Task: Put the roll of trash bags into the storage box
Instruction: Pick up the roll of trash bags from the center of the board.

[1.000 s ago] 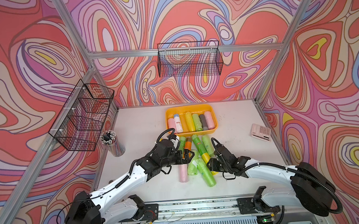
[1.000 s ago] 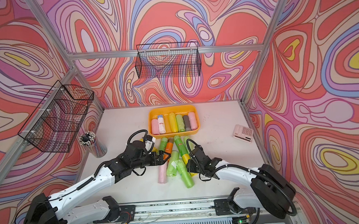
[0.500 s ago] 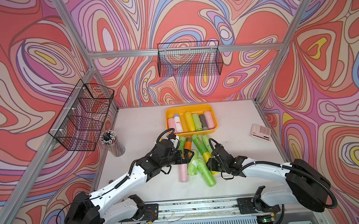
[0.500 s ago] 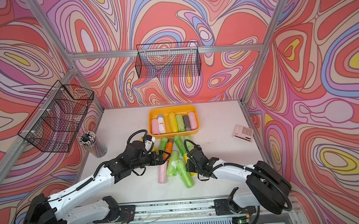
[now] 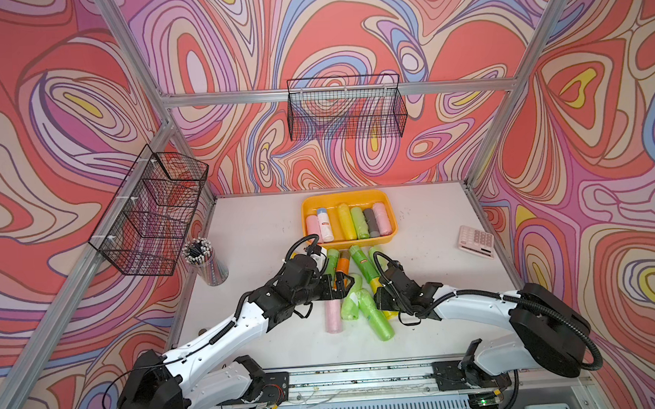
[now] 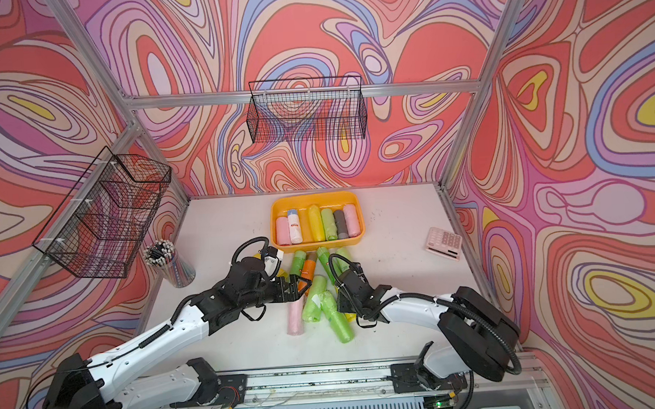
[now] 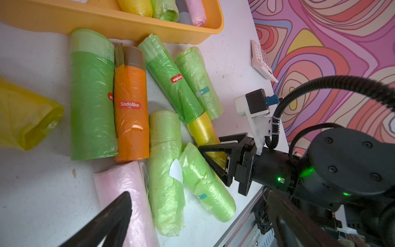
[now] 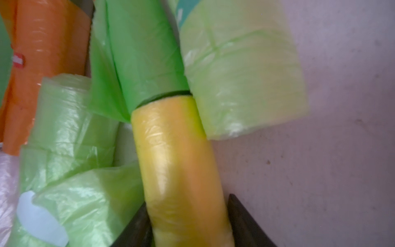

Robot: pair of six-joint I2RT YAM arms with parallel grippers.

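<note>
Right wrist view: the right gripper [image 8: 188, 203] has its jaws drawn narrow, one finger on each side of the yellow roll [image 8: 177, 171]. Both fingers appear to touch it. The far end of this roll sits tucked under a green roll [image 8: 145, 53], with a pale green roll [image 8: 241, 85] just beside it.

Left wrist view confirms it: the right claw straddles the near end of the yellow roll [image 7: 203, 130] in the loose pile on the table [image 7: 42, 192]. Whether the roll is lifted off the table cannot be told.

In both top views the storage box [image 5: 343, 195] [image 6: 314, 198] stands just above the centre of the frame, with six rolls lying side by side in it. The loose pile lies directly below it in the frame, and the yellow roll is at the pile's lower right, outside the box.

Left gripper [image 5: 341, 285]: jaws spread wide, holding nothing, over the pile near the orange roll [image 5: 342, 262].

A pink calculator [image 5: 476, 240] lies at the right of the frame, well apart from the pile. A pen cup [image 5: 206, 262] stands at the left.
</note>
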